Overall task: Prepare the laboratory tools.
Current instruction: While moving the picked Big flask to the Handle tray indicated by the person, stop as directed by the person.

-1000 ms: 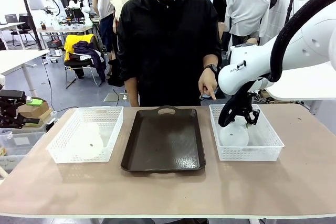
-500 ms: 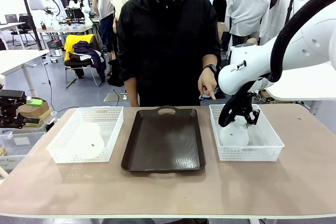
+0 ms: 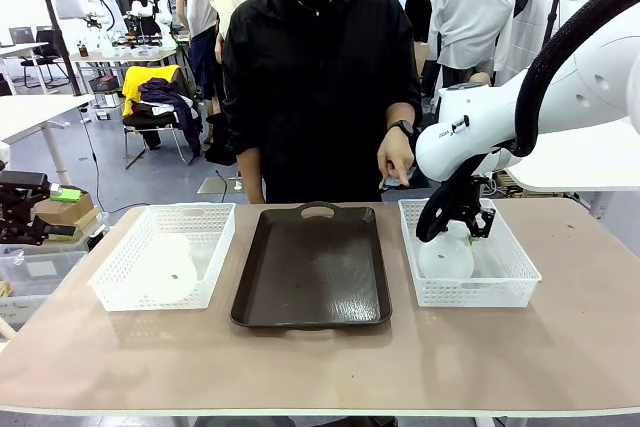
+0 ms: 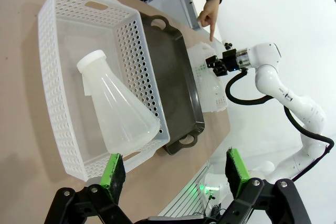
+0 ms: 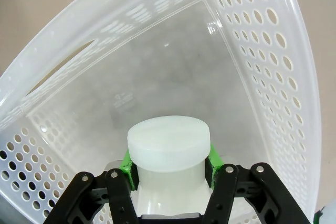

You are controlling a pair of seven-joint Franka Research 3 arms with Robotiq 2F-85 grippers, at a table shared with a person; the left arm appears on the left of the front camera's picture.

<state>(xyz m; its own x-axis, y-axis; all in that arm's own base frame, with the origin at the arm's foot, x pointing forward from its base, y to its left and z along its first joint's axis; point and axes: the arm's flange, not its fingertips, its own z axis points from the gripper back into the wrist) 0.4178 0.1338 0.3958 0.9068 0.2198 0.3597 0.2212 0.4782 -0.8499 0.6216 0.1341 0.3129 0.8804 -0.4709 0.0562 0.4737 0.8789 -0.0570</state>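
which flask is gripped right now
The flask in the right basket: the right gripper has its jaws shut on its neck. The other flask sits untouched in the left basket.

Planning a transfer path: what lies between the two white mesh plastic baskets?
A dark brown rectangular tray, with nothing on it, lies in that stretch, seen plainly in the front view.

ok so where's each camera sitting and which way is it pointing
Front: fixed between the arms on the robot's side, facing the person across the table; the right arm reaches into the right basket.
Left wrist: off to the left of the left basket, looking slantwise across it and the tray toward the right arm; open left jaws along the bottom edge.
Right wrist: inside the right basket, looking down; right jaws shut on the neck of the right flask.
Shared: front and left wrist both show the tray and the person's hand.
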